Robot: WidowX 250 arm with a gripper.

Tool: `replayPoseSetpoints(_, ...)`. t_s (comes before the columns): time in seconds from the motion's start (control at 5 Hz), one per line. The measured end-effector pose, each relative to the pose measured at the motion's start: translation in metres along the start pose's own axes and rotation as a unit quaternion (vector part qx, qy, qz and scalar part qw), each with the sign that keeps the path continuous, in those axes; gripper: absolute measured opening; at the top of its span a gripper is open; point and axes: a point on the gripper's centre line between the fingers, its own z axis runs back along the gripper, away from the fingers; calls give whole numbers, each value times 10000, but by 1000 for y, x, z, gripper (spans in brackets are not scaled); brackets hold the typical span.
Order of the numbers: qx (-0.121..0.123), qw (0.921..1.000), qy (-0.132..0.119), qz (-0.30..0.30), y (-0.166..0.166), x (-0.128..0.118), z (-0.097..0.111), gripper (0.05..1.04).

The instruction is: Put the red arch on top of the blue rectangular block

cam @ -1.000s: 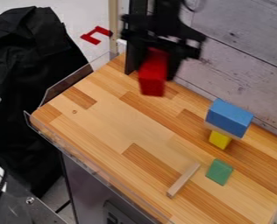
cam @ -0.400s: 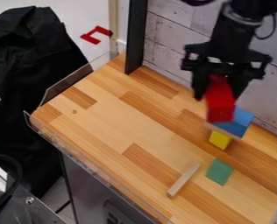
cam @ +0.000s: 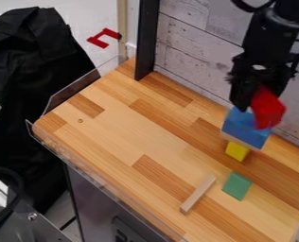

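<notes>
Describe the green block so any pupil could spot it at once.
On the light-brown wooden tabletop, look toward the picture's lower right. The small green block sits there, just right of a thin, pale, wooden stick; unlike the small yellow block, it carries nothing.

The arch (cam: 269, 108) is red, the rectangular block (cam: 244, 134) blue, the tabletop (cam: 117, 130) tan (with brown patches).
</notes>
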Motion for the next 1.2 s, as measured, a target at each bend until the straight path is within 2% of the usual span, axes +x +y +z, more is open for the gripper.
replayPoseSetpoints(0.2,-67,9974,242,682,0,9,0,611)
replayPoseSetpoints(0.4,-120,9902,389,1336,2,14,-6,611)
replayPoseSetpoints(0.6,-141,9847,339,1704,3,18,-11,611)
replayPoseSetpoints(0.8,-119,9830,184,1823,3,17,-12,611)
replayPoseSetpoints(1.0,-99,9808,101,1943,1,9,-13,611)
replayPoseSetpoints(1.2,-8,9792,130,2026,-1,0,-18,611)
